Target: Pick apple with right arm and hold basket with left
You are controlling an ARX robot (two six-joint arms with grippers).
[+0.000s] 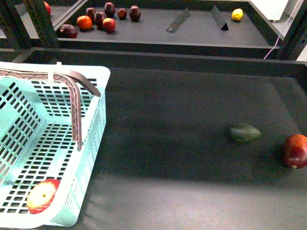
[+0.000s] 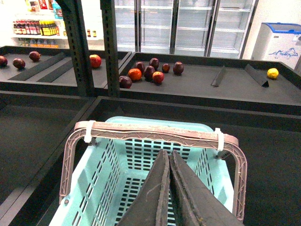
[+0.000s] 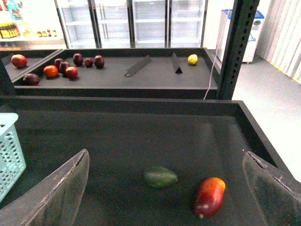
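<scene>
The apple (image 1: 43, 195), red with a yellow blush, sits in the near right corner of the basket (image 1: 91, 125), on its slotted floor. The right tool (image 3: 164, 188) is spread wide open and empty over the right side of the table (image 1: 182, 120), above the green fruit (image 3: 160, 177) and a darker red fruit (image 3: 209, 196), so the apple lies well to its left. The left tool (image 2: 169, 188) hangs above the basket, fingers pressed together, gripping nothing, clearly the nearer 1.

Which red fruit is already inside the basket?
The yellow-blushed apple in the basket's near corner; the darker red fruit lies on the tray beside the green fruit.
</scene>
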